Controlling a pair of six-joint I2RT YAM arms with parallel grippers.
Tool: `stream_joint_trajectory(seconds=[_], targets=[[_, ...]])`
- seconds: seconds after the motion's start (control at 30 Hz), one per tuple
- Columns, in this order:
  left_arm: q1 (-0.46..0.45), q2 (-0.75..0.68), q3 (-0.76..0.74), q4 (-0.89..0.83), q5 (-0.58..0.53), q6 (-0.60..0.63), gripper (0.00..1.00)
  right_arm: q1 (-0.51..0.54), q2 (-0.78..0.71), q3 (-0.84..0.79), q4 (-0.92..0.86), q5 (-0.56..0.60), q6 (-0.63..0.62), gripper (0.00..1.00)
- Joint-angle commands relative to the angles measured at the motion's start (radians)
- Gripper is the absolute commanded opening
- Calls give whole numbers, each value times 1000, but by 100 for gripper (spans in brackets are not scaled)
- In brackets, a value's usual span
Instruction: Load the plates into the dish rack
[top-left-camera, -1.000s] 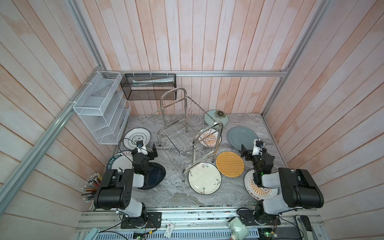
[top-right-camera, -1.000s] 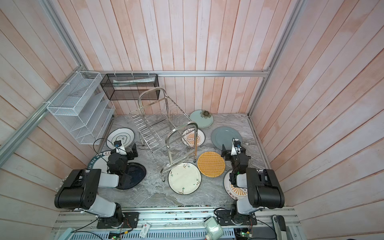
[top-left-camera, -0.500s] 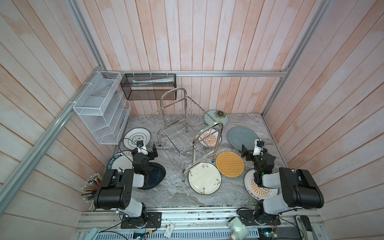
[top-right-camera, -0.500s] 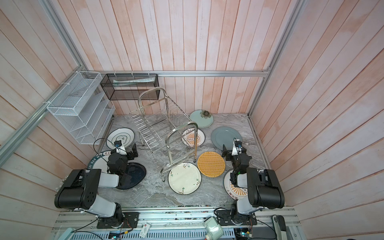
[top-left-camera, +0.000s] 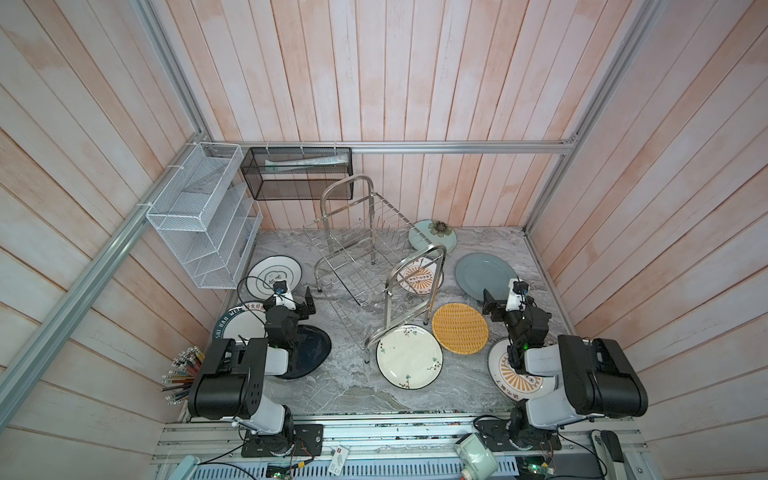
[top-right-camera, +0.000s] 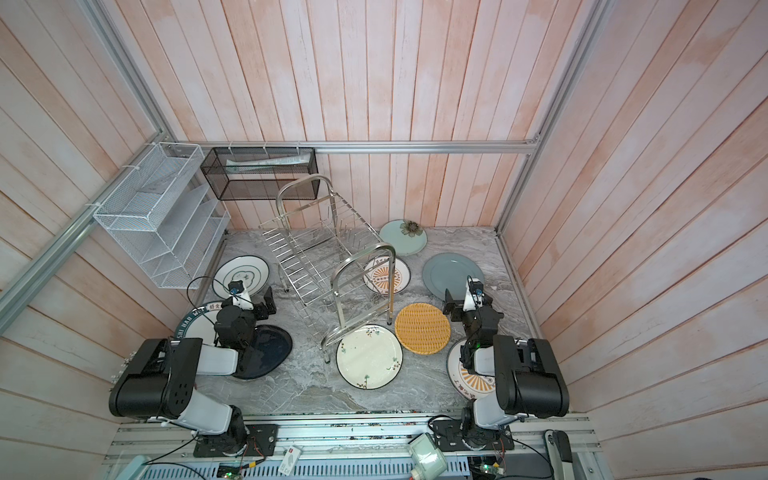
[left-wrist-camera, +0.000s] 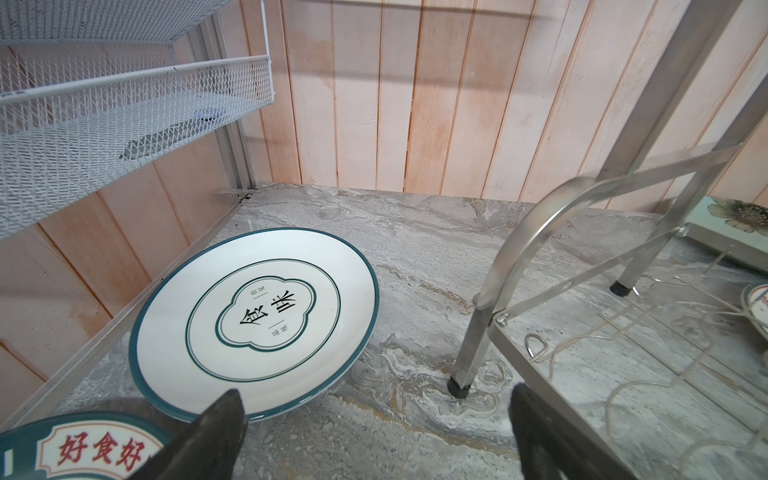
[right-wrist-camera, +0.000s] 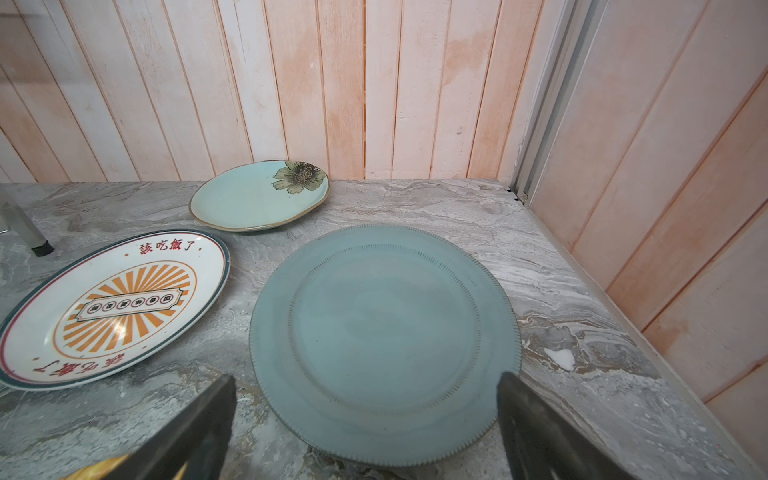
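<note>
1. The left gripper (left-wrist-camera: 376, 392) has its jaws spread wide with nothing between them, low over the marble table (top-left-camera: 353, 386).
2. Just ahead of its fingertips the green-ringed white plate (left-wrist-camera: 257, 324) lies flat. The dark-rimmed lettered plate (left-wrist-camera: 83, 449) lies just behind one finger. In both top views the black plate (top-left-camera: 309, 353) sits under this arm.
3. The dish rack (top-left-camera: 365, 257) stands just beside the left gripper, toward the table's middle, with its nearest leg (left-wrist-camera: 465, 365) close ahead of the other finger.
4. The right gripper (right-wrist-camera: 365, 378) is also spread wide and grips nothing. It is over the near rim of the grey-blue plate (right-wrist-camera: 384, 340).
5. Beyond that plate, the pale green flowered plate (right-wrist-camera: 257, 197) lies by the back wall. An orange-sunburst plate (right-wrist-camera: 112, 307) lies ahead toward the rack.
6. Between the right gripper and the rack lies the yellow woven plate (top-left-camera: 459, 328), and the cream floral plate (top-left-camera: 409, 361) is beside the rack's front foot. A second sunburst plate (top-left-camera: 509, 376) lies under the right arm.
</note>
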Motion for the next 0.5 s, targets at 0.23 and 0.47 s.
stream_joint_trajectory(seconds=[0.23, 0.47], targets=[[14, -7, 12, -6, 34, 2, 100, -6, 7, 16, -7, -8, 9, 98], [30, -10, 2, 9, 64, -8, 100, -7, 6, 15, -8, 67, 38, 98]])
